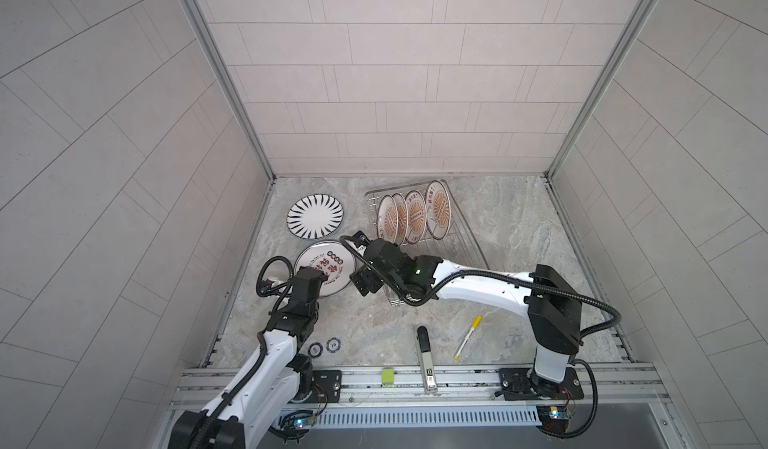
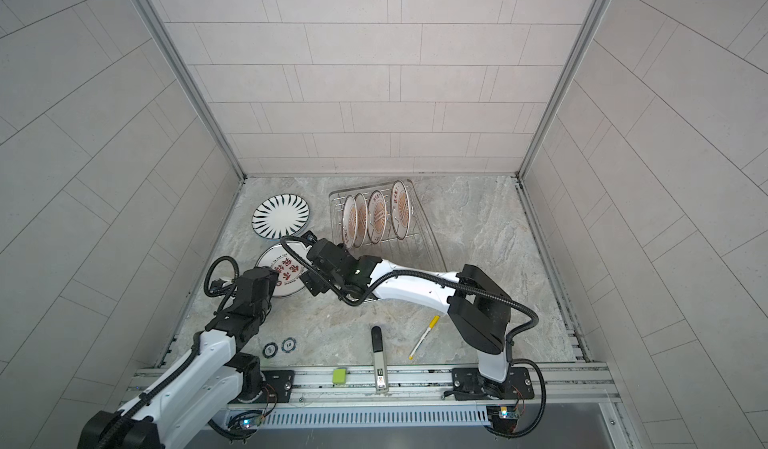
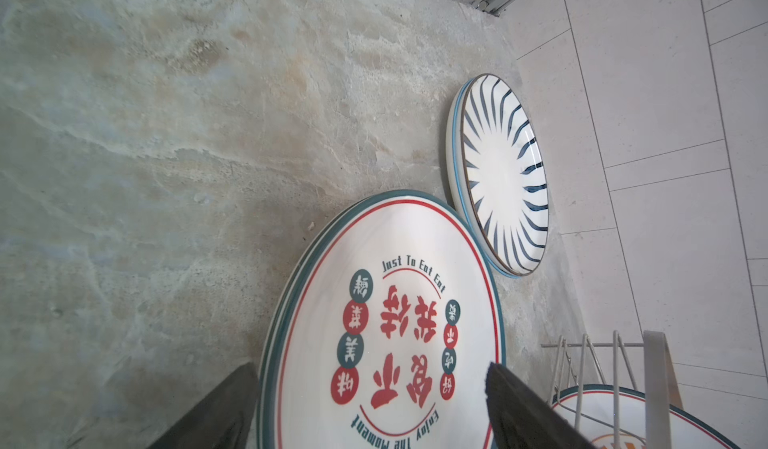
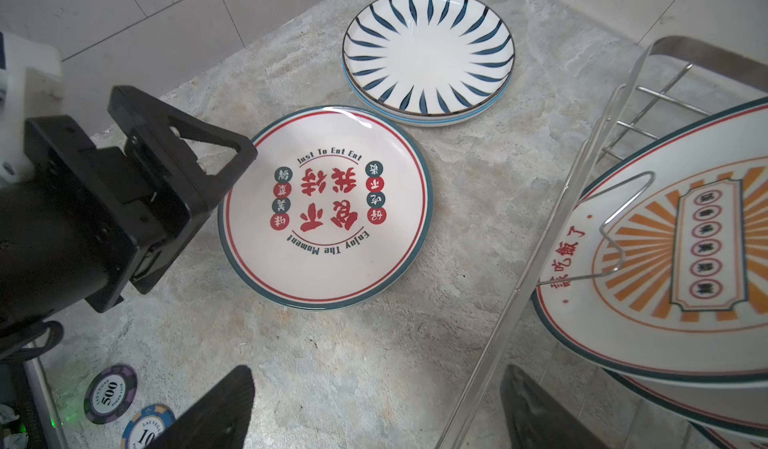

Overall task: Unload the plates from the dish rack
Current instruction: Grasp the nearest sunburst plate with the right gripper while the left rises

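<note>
Left gripper (image 3: pixel 370 374) wide at the rim of the red-character plate (image 4: pixel 328 206), flat on the surface (image 1: pixel 519 239) by the striped plate (image 4: pixel 428 52), likely the drop-off spot; right gripper (image 4: pixel 380 370) also wide, beside the dish rack (image 4: pixel 582 202), whose prongs hold four plates (image 1: pixel 415 216) upright.

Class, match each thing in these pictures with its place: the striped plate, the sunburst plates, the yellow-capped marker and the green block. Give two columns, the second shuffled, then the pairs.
Things
1. striped plate
2. sunburst plates
3. yellow-capped marker
4. green block

Places
A. on the metal rail at the front
B. upright in the dish rack
C. flat on the table, left of the dish rack
D. lying on the table between the dish rack and the metal rail

Pairs: 1-C, 2-B, 3-D, 4-A
</note>
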`<state>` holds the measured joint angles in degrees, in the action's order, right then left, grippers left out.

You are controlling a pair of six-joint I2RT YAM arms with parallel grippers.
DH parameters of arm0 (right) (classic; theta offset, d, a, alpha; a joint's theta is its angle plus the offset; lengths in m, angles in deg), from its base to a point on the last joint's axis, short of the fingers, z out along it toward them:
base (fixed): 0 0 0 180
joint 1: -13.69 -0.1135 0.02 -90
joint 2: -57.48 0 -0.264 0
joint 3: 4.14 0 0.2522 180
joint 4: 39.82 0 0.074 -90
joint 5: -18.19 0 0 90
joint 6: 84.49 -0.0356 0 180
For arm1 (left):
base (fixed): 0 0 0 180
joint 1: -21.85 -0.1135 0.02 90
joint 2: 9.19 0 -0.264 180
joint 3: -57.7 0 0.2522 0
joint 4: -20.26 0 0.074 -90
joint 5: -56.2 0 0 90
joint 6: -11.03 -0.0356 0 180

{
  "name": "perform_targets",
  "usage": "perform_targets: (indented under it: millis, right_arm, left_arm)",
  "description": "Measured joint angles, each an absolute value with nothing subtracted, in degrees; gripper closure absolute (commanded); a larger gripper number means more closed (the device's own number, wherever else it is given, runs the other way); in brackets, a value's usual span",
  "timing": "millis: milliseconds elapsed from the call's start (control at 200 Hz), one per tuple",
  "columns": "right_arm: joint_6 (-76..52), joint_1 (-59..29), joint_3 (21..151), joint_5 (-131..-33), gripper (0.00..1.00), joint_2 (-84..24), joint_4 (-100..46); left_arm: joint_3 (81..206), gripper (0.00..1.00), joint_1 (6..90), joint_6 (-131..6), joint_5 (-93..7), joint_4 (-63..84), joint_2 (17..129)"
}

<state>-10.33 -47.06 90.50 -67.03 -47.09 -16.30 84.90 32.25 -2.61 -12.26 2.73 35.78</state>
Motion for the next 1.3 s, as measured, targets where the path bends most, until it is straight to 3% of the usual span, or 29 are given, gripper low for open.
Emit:
perform_targets:
  millis: [170,626,906,1301]
  right_arm:
    - [-9.61,-47.06,87.79,-65.41,0.05,-41.83,-16.67]
    - [-8.21,-45.14,75.68,-54.11,0.00,-22.88,-18.14]
    - [-8.23,-38.69,71.90,-51.40,0.00,-17.26,-18.01]
    - [-11.29,-25.27,64.95,-53.78,0.00,-6.90,-18.05]
  left_arm:
    - [84.81,0.00,32.25,-4.38,-13.16,2.40,31.54]
    - [81.44,0.00,34.59,-16.01,-25.11,17.55,20.87]
    - [81.75,0.00,43.11,-24.27,-32.94,30.62,26.58]
    - [87.39,0.00,55.57,-36.58,-37.94,46.90,43.04]
